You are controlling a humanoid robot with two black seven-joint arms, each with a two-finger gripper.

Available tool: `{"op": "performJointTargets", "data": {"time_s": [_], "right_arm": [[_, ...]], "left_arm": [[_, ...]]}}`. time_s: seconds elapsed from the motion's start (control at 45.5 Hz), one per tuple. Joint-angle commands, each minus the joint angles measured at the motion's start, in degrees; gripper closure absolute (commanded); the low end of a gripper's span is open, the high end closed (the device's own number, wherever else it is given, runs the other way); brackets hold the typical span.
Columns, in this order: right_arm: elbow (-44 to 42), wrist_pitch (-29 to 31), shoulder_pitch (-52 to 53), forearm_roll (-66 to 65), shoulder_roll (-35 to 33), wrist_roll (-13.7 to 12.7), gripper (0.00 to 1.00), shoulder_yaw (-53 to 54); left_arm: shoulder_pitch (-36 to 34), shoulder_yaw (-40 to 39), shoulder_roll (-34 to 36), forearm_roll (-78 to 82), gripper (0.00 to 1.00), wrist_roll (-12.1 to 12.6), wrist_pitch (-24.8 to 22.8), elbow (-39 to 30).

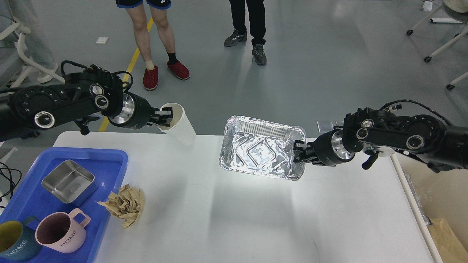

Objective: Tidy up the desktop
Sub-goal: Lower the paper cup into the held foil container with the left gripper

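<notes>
So my left gripper (163, 117) is clamped on the rim of one white paper cup (178, 124), held tilted in the air over the far edge of the desktop (256, 219). My right gripper (298, 153) is pinched on the right rim of one foil tray (261, 152), held over the middle-far part of the desktop. Lying on the desktop itself: one crumpled brown paper wad (125, 204), right beside the blue tray (109, 160) at the left. That tray holds three things: one steel box (68, 180), one pink mug (61, 235), one dark blue mug (16, 243).
</notes>
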Motion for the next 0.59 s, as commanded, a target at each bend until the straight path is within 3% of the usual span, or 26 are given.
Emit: {"op": "performJointTargets", "data": {"time_s": [0.0,0.176,0.286,0.571], "right_arm": [[0.01,0.01,0.09,-0.02,0.37,0.05,1.0,0.0],[0.01,0.01,0.09,-0.02,0.46,0.14,1.0,0.0],[0.01,-0.08,0.09,-0.02,0.55,0.14,1.0,0.0],[0.01,-0.08,0.09,-0.02,0.99,0.22,1.0,0.0]], "left_arm": [[-5.83,-0.01,5.32,-0.05,0.96,0.56,-3.07,-4.91],[-17.34,-0.01,14.55,-0.14,0.96,0.65,-9.31,-12.39],[-22.53,0.07,17.28,-0.14,0.95,0.83,-13.35,-12.83],[-25.18,-0.1,17.02,-0.14,0.95,0.91,-14.94,-12.83]]}}
